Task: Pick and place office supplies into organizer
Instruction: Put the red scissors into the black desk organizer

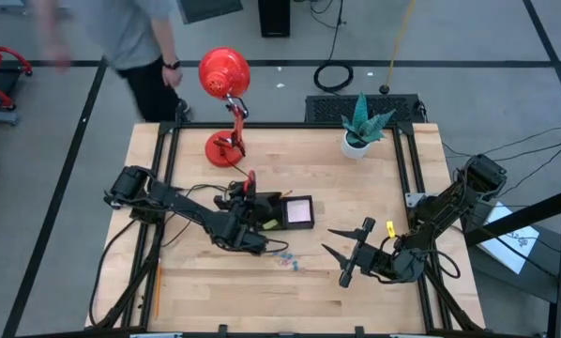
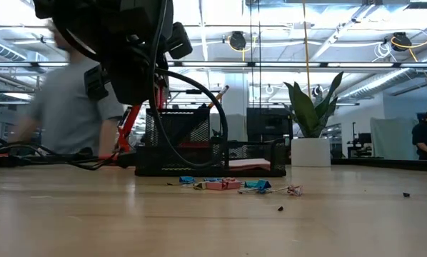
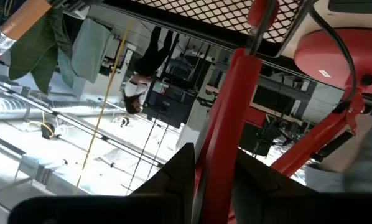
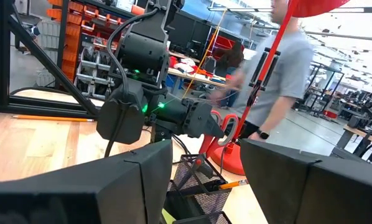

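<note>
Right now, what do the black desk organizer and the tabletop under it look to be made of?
The black rectangular desk organizer looks like wire mesh, probably metal with a matte finish: light shows through its gridded walls. The pale tabletop looks like wood with a smooth finish: long plank seams and grain run across it.

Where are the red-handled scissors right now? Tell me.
In the high view the red-handled scissors stand upright at the organizer's left end, at the left gripper, just below the red lamp's base. The left wrist view shows them between that gripper's fingers.
</note>
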Robot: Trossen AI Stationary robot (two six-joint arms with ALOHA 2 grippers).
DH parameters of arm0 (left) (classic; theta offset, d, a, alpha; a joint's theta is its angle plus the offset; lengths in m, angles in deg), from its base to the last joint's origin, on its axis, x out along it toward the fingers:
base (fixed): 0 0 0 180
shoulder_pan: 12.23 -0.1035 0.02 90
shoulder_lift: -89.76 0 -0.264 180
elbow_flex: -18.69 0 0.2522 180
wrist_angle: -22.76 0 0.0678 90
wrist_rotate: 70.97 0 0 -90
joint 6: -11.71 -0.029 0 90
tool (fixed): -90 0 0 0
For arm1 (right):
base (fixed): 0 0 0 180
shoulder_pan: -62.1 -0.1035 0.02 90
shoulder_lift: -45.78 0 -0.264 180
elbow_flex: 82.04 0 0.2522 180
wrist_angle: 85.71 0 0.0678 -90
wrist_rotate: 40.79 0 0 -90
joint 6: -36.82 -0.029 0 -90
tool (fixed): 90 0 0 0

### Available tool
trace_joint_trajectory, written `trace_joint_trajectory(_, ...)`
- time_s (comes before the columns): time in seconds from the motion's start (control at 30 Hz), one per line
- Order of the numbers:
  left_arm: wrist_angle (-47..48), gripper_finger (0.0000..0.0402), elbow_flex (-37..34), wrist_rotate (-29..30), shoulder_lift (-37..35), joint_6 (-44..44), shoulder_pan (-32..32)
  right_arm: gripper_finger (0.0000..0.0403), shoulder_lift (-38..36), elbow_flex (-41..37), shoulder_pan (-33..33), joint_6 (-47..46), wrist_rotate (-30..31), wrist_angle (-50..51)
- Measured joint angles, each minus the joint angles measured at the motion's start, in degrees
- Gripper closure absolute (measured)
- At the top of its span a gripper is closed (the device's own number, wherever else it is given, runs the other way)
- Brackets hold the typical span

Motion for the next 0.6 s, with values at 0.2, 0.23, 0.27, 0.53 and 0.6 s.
trace_joint_trajectory(0.2, 0.0, 0.0315, 0.0, 0.2, 0.0, 0.8, 0.4, 0.0222, 0.0, 0.0, 0.0, 0.0, 0.0, 0.0)
trace_joint_trajectory(0.23, 0.0, 0.0315, 0.0, 0.2, 0.0, 0.9, 0.5, 0.0222, 0.0, 0.0, 0.0, 0.0, 0.0, 0.0)
trace_joint_trajectory(0.27, 0.0, 0.0315, 0.0, 0.1, 0.0, 1.0, 0.6, 0.0222, 0.0, 0.0, 0.0, 0.0, 0.0, 0.0)
trace_joint_trajectory(0.53, 0.7, 0.0315, 0.0, -0.1, 0.0, 3.6, 1.4, 0.0222, 0.0, 0.0, 0.0, 0.0, 0.0, 0.0)
trace_joint_trajectory(0.6, 0.9, 0.0309, 0.0, 0.0, 0.0, 4.3, 1.6, 0.0222, 0.0, 0.0, 0.0, 0.0, 0.0, 0.0)
